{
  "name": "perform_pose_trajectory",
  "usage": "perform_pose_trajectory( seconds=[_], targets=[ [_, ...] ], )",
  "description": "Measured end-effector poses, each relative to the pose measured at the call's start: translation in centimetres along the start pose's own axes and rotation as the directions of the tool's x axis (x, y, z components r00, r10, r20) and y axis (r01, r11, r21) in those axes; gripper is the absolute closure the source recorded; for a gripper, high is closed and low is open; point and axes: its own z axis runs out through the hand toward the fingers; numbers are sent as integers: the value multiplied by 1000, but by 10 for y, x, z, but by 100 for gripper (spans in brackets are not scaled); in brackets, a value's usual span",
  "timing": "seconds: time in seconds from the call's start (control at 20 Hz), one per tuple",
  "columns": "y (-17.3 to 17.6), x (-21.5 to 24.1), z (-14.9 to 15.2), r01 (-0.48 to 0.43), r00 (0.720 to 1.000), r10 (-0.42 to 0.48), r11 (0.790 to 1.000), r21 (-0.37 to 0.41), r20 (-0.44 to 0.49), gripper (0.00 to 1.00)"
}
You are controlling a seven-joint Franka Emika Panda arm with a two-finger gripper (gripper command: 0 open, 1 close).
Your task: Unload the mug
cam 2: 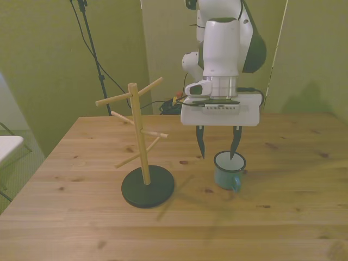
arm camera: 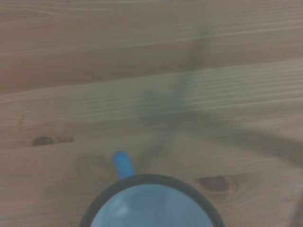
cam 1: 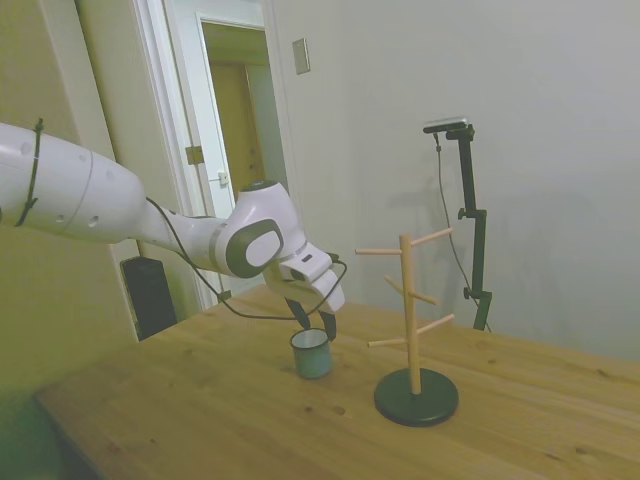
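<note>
I see the small light-blue enamel mug with a thin dark rim (cam 2: 229,170) standing upright on the wooden table (cam 2: 283,217), its mouth open to the top and its whitish inside showing. In the front view its small blue loop handle is on the side nearest the camera, and in the wrist view the same handle (arm camera: 122,164) comes out from the dark rim over the wood planks; this picture is rather blurred. The mug is directly below my white two-finger gripper (cam 2: 218,149). The two dark fingers are spread apart and hold nothing: in the front view one fingertip (cam 2: 233,152) hangs over the mug's opening, near the rim, and the other fingertip is outside the mug, on the front view's left of it. I cannot tell if the first fingertip touches the rim. In the side view the gripper (cam 1: 313,325) is also just above the mug (cam 1: 311,353). Further from the gripper, on the front view's left, stands the wooden mug tree with a round black base (cam 2: 143,145). Its pegs are bare, and it is apart from the mug. In the side view the tree (cam 1: 411,325) is just beside the mug, not touching it.
</note>
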Motion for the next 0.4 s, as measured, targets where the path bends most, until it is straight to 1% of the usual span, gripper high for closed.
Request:
perform_pose_trajectory(
  seconds=[0.2,0.4],
  targets=[
    [-11,-33,-34,23,999,-22,1000,-10,38,0],
    [-17,-59,-60,53,997,-52,998,-17,60,0]
  ],
)
